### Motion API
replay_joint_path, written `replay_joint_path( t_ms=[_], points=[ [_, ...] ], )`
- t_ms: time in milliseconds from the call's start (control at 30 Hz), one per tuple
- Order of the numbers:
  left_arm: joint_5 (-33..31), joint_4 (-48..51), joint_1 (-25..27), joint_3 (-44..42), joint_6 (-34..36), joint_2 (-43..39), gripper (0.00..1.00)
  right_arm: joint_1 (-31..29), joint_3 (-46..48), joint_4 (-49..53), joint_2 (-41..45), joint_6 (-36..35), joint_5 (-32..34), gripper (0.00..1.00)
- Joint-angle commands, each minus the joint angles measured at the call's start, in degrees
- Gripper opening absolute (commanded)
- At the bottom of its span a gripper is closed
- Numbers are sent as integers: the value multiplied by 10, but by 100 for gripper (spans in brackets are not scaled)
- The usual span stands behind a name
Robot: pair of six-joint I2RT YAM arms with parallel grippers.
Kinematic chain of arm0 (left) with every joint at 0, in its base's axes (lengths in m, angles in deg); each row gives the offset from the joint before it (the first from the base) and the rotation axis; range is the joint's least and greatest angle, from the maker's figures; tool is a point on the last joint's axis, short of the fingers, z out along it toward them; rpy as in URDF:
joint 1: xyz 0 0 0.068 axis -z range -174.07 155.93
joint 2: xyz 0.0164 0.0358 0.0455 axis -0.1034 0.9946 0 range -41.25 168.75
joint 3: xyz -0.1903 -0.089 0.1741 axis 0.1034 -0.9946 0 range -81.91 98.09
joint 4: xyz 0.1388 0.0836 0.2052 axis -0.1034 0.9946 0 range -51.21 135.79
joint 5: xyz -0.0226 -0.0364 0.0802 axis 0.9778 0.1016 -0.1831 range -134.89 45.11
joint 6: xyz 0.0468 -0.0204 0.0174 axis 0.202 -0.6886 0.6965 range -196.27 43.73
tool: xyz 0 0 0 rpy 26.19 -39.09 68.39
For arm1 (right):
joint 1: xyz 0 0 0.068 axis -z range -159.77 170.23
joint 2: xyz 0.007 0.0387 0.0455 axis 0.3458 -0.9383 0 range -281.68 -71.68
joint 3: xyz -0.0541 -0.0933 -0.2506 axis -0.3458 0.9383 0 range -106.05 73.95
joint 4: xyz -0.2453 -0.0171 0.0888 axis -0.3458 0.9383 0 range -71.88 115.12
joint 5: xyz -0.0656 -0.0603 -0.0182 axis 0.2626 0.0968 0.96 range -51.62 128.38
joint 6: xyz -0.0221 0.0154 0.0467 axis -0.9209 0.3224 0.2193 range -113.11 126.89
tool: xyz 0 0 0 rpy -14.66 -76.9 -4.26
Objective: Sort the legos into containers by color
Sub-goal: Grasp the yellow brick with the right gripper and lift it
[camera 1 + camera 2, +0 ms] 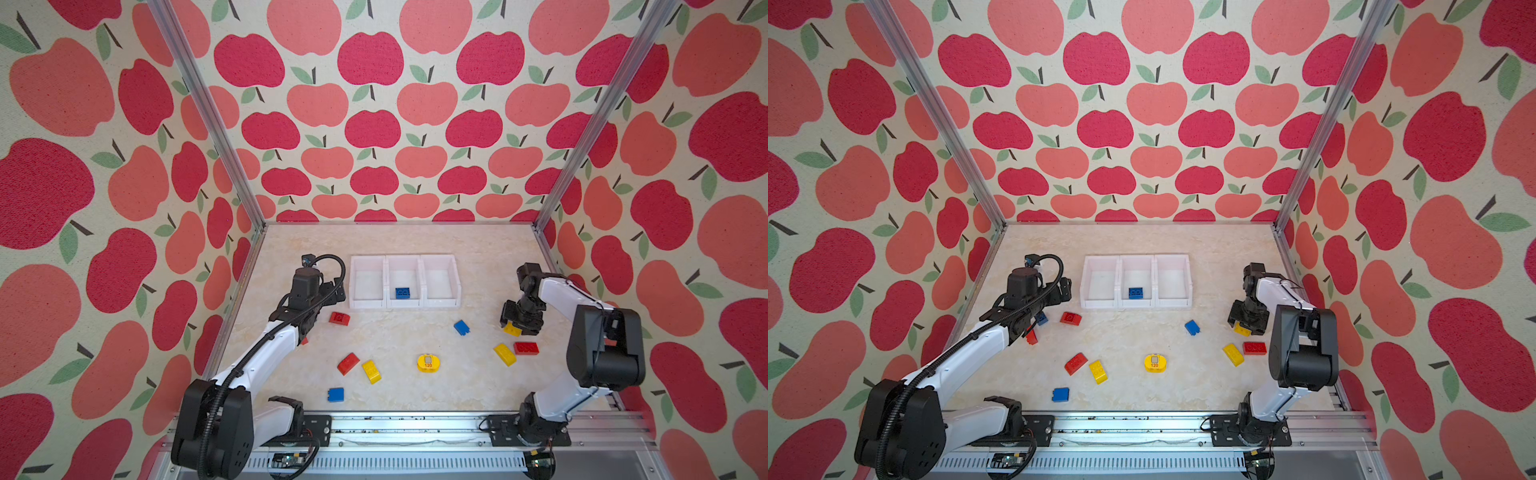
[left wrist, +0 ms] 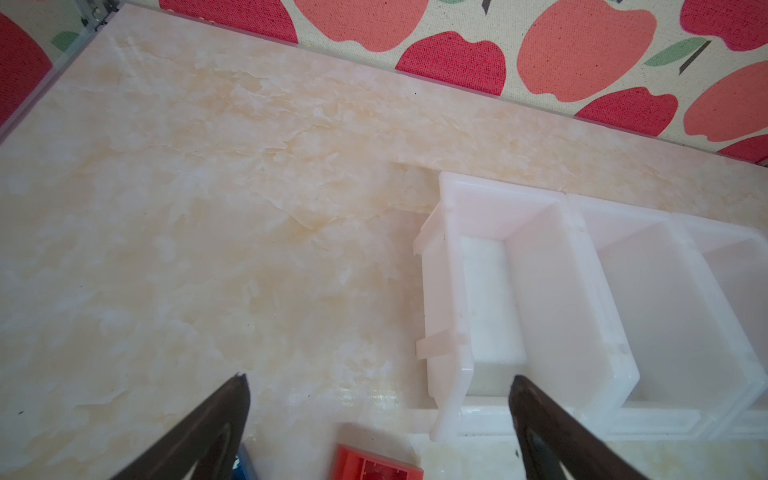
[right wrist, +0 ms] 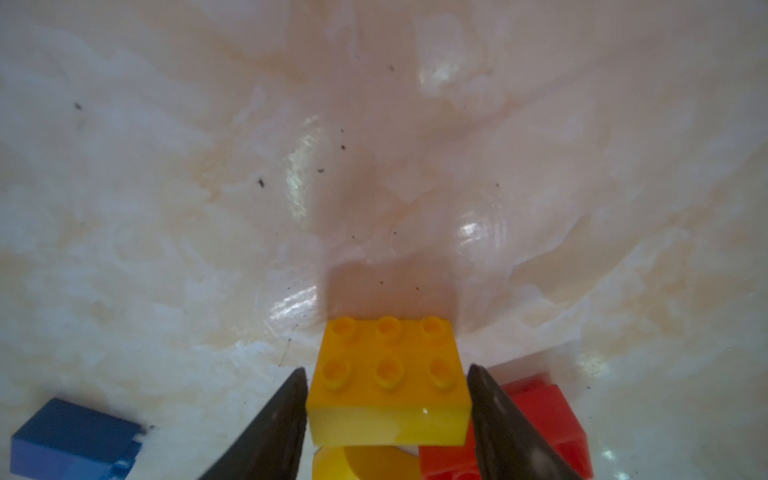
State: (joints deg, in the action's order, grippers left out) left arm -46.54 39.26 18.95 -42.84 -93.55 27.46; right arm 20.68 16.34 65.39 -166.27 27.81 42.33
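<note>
Yellow brick [image 3: 388, 374], right side of table [image 1: 395, 332], pinched by the right gripper [image 3: 386, 399], fingertips only. I worry it pivots or slips on lift. Red brick [image 3: 544, 411] just beside could get knocked. Left gripper [image 2: 378, 382] spread, empty, near containers [image 1: 405, 306].

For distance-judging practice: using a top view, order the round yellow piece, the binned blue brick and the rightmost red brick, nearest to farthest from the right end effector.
From the right end effector:
1. Red brick, close beside it, at the right.
2. Round yellow piece, centre, towards the front.
3. Blue brick, inside the middle bin, at the back.
</note>
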Motion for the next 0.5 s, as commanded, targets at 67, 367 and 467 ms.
replay_joint_path(
  t_ms=[67,367,467],
  points=[
    [-6,5,4,16,0,1,99,3,7,-3,-7,-4,-8,52],
    [-7,6,3,13,1,-5,99,-5,-15,19,22,1,-13,46],
    [-6,5,3,10,-1,-6,99,-27,-41,35,37,8,-18,46]
  ],
)
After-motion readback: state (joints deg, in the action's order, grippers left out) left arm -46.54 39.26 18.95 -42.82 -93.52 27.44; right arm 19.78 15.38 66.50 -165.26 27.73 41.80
